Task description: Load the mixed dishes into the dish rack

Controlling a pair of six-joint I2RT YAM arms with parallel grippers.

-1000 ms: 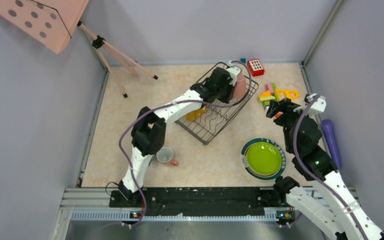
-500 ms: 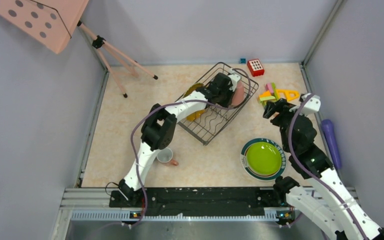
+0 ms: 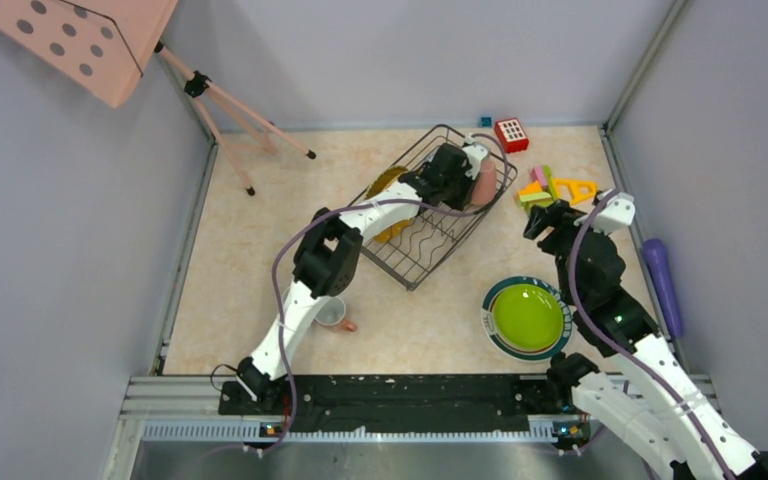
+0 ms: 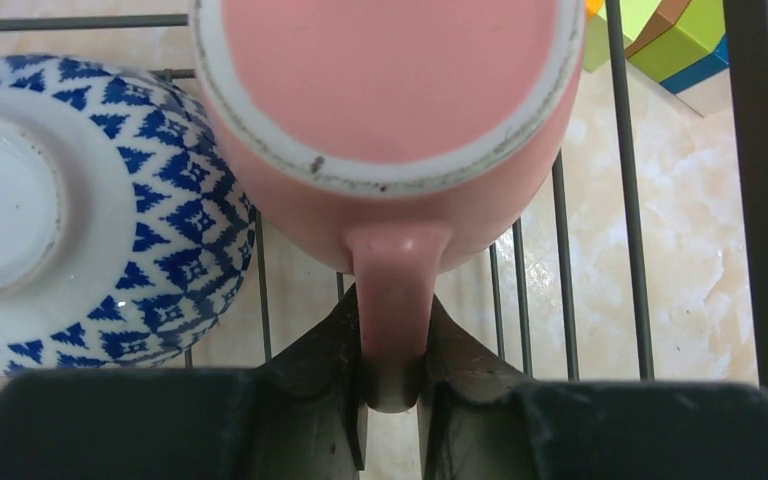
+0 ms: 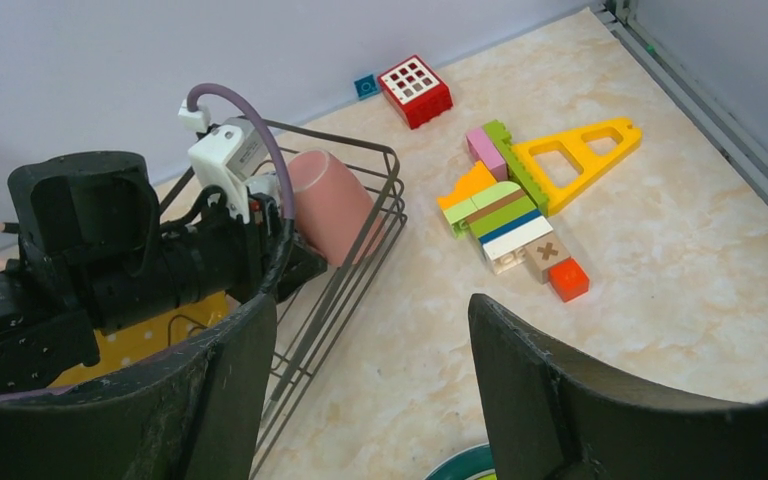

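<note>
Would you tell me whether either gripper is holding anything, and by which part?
The left gripper grips the pink mug by its handle, inside the dish rack. The right gripper is open and holds nothing.

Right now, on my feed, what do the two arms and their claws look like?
Both the left arm and right arm have white link shells with chunky black joints. A purple cable runs along each. The left claw and right claw have black, wedge-shaped fingers, scuffed on their inner faces.

The left arm stretches forward, the left gripper pinching the pink mug by its handle. The right gripper hangs with its jaws wide apart.
</note>
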